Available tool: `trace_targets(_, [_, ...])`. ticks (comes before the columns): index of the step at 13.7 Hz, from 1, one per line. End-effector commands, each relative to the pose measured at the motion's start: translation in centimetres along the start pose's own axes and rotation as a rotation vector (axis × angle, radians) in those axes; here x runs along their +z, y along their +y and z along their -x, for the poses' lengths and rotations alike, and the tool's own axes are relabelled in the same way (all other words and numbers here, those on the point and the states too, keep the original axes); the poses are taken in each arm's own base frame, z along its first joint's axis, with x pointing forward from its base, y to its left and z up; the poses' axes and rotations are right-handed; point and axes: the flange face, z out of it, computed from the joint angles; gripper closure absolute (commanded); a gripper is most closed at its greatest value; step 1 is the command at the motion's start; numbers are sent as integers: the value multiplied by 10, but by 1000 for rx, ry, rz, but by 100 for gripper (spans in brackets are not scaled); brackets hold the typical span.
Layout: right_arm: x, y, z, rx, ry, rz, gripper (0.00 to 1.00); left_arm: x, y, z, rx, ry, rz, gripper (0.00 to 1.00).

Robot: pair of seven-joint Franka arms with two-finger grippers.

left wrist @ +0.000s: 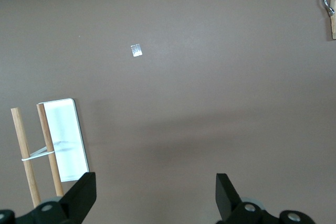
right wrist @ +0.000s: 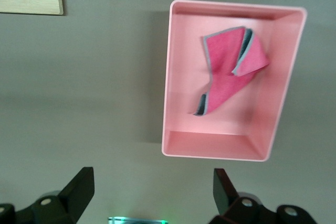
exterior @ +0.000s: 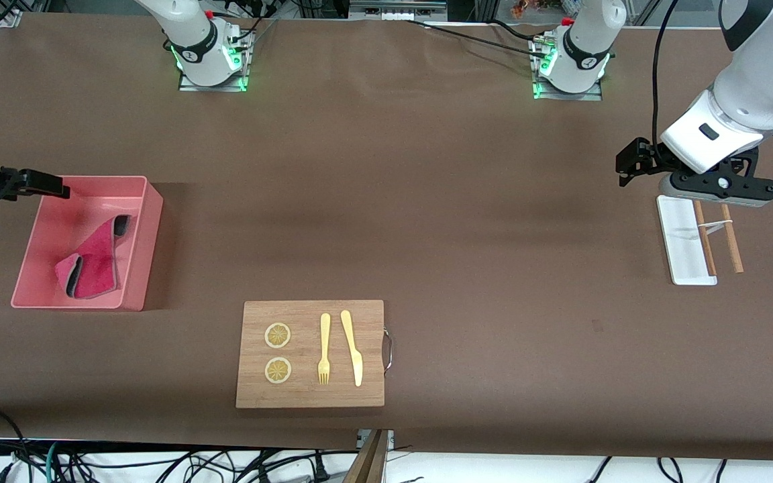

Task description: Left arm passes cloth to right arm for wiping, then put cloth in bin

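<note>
The magenta-red cloth (exterior: 94, 265) with grey edging lies crumpled inside the pale pink bin (exterior: 148, 231), at the right arm's end of the table. The right wrist view shows the cloth (right wrist: 231, 72) resting loose on the floor of the bin (right wrist: 167, 77). My right gripper (exterior: 37, 182) hangs open and empty (right wrist: 152, 192) above the table by the bin's edge that faces the arms' bases. At the left arm's end of the table my left gripper (exterior: 718, 190) is up in the air over the white tray. It is open (left wrist: 155, 190) with nothing between its fingers.
A wooden cutting board (exterior: 310, 389) with two lemon slices, a fork and a knife lies nearest the front camera. A small white tray (exterior: 685, 241) with two wooden sticks (exterior: 732, 238) lies under the left gripper. A tiny white scrap (left wrist: 136, 50) lies on the brown table.
</note>
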Motion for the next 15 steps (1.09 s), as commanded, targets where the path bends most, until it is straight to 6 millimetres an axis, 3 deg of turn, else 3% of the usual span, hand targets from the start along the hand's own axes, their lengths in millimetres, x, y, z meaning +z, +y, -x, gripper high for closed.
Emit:
trace_targets(1, [-31,0,23,6,57,38,0,-7,0,1,-3,-13,-8,0])
trace_targets(3, [-49,-1,33,-20,106,33,0,-7,-1,2,-4,-14,-8,0])
trace_targets(7, [-57,-10,41,-29,108,31,0,-7,-1,2,-4,-16,-8,0])
trace_targets(10, [-57,-15,49,80,66,8,0,-7,0,2,-3,-16,-8,0])
trace_targets(15, [-56,-20,48,84,59,-9,0,-7,-2,2,-6,-17,-7,0])
